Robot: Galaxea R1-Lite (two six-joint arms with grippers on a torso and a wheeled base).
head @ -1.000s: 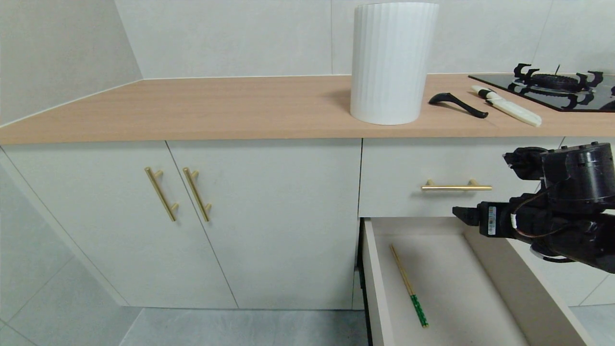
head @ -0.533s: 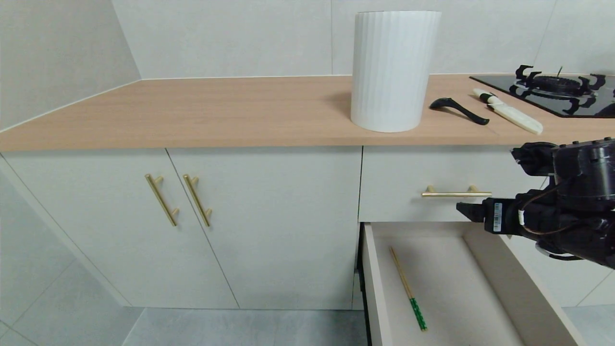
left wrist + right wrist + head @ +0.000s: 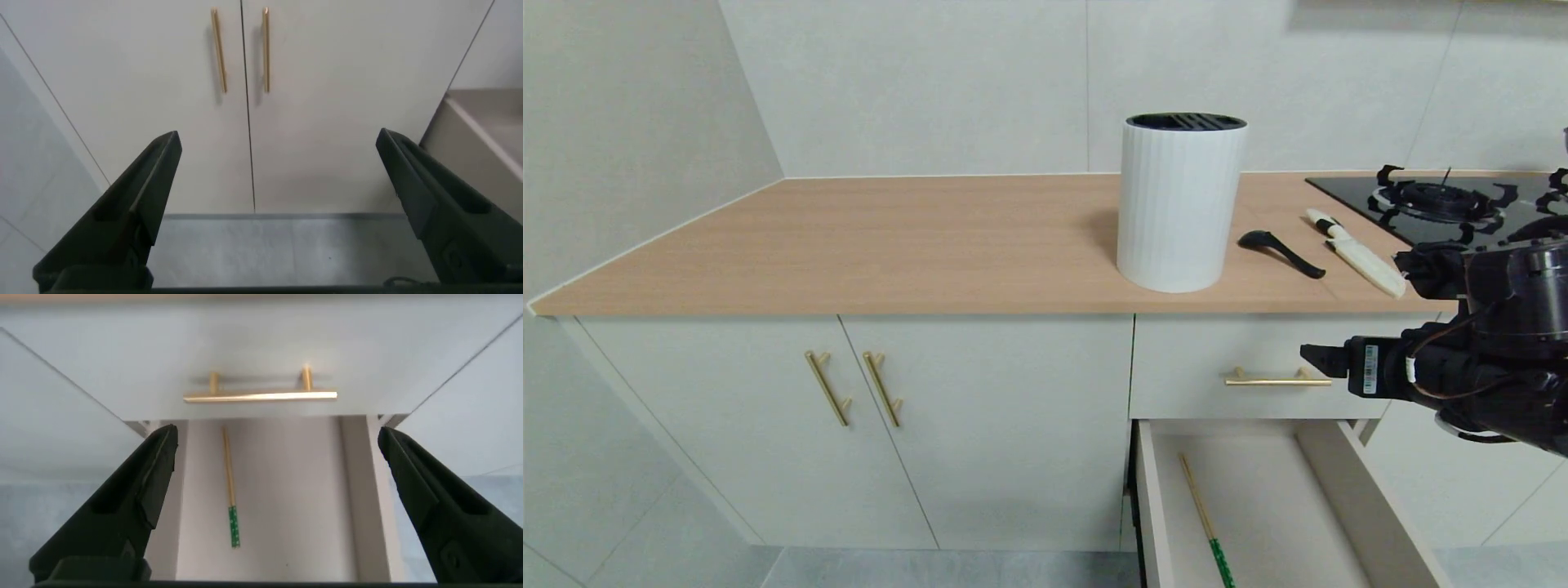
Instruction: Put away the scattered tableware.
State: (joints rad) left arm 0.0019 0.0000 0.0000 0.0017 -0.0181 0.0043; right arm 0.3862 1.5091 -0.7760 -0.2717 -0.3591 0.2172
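A black spoon [image 3: 1278, 251] and a white knife [image 3: 1356, 251] lie on the wooden countertop [image 3: 890, 237], to the right of a tall white ribbed holder [image 3: 1180, 204]. Below them a drawer [image 3: 1152, 498] stands pulled out, with green-tipped chopsticks [image 3: 1201, 523] lying inside it. My right gripper [image 3: 1327, 363] hangs open in front of the upper drawer's gold handle [image 3: 1278, 378], above the open drawer. Between its fingers the right wrist view shows the chopsticks [image 3: 230, 490] on the drawer floor [image 3: 294, 498]. My left gripper [image 3: 278, 212] is open and holds nothing, low before the cabinet doors.
A black gas hob [image 3: 1437, 202] sits at the countertop's right end, just past the knife. Two cabinet doors with gold handles [image 3: 854, 398] are left of the drawers. The countertop's left half is bare, and grey tiled floor [image 3: 270, 245] lies below.
The head view has shifted, so counter and cabinets sit lower in the picture. Against the cabinet, my right gripper has hardly moved.
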